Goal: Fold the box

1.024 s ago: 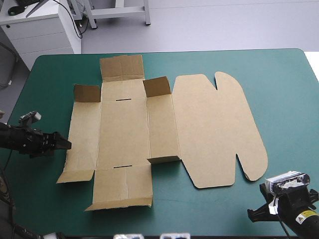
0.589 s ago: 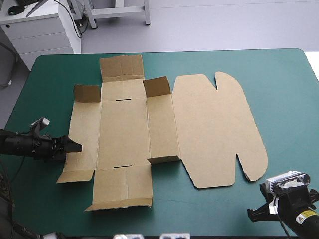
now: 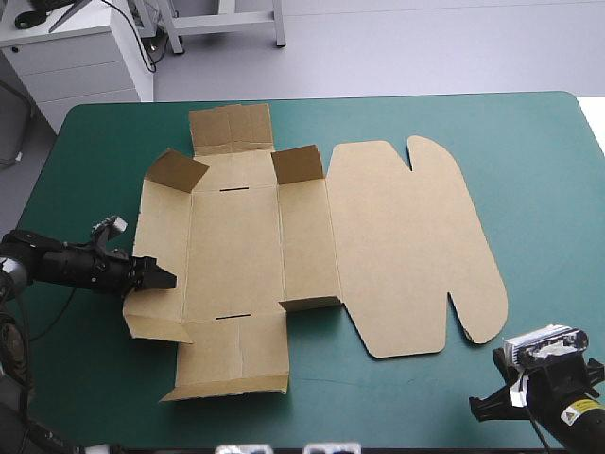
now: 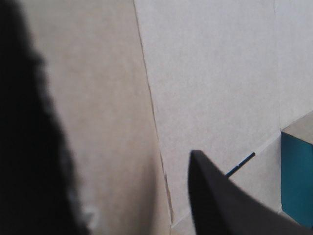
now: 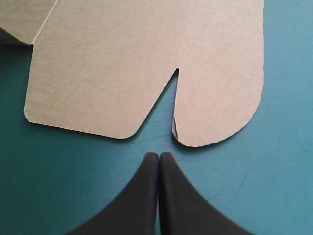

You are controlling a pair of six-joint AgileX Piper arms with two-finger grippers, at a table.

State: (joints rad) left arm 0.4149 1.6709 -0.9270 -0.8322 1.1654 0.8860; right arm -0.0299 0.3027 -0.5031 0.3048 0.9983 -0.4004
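- Box (image 3: pixel 236 246) of brown board lies opened out on the teal-green tabletop (image 3: pixel 539 189), reaching from near the left edge past the middle and stopping well short of the right edge.
- Lid (image 3: pixel 406 246) rests flat on the side toward the right edge, with a rounded tab at its far end and another at its near end.
- Far flap (image 3: pixel 299 164) stands upright beside the lid's crease; left flap (image 3: pixel 176 170), at the sheet's far-left corner, leans up at a tilt.
- Left panel (image 3: pixel 161 236) looks tipped up off the cover along the side nearest the left edge.
- Left pincer (image 3: pixel 163 278) reaches in from the left edge, its tip over the near part of that panel; its black fingers (image 4: pixel 220 200) stand apart, open, with the crease between panel and base showing between them. Whether either finger touches the board cannot be told.
- Slot (image 4: pixel 240 164), a thin cut showing teal-green, lies just ahead of one finger.
- Right pincer (image 5: pixel 159 155) sits closed near the near-right corner, its fingers meeting in one point over bare cover, just short of the lid's near tab and not touching it.
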